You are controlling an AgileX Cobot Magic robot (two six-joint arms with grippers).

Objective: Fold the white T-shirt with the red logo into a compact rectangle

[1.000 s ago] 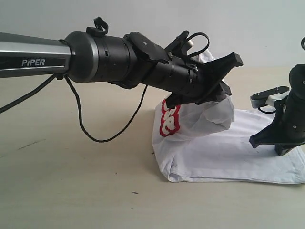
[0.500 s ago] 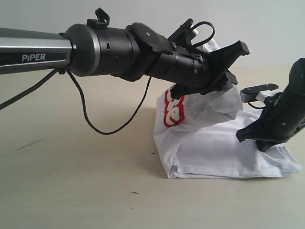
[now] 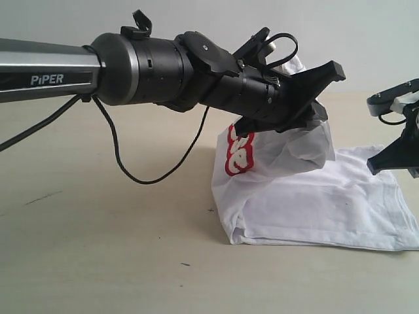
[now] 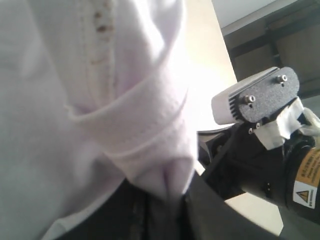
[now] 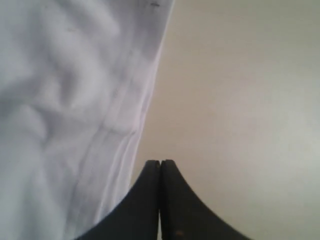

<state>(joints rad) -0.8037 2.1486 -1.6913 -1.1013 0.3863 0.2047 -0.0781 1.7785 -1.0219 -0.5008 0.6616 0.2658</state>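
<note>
The left gripper is pinching a raised fold of the white T-shirt, with the red logo hanging beneath. The rest is lying flat on the table, running lengthwise toward the right gripper, which is hovering closed and empty beside that far edge.

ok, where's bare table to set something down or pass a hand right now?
Free: wide bare table left of the white T-shirt, under the hanging cable; also the table strip along the shirt's near hem. Crowded: the right side, where the left gripper holds a fold of shirt lifted and the shut, empty right gripper hangs by the shirt's edge.
</note>
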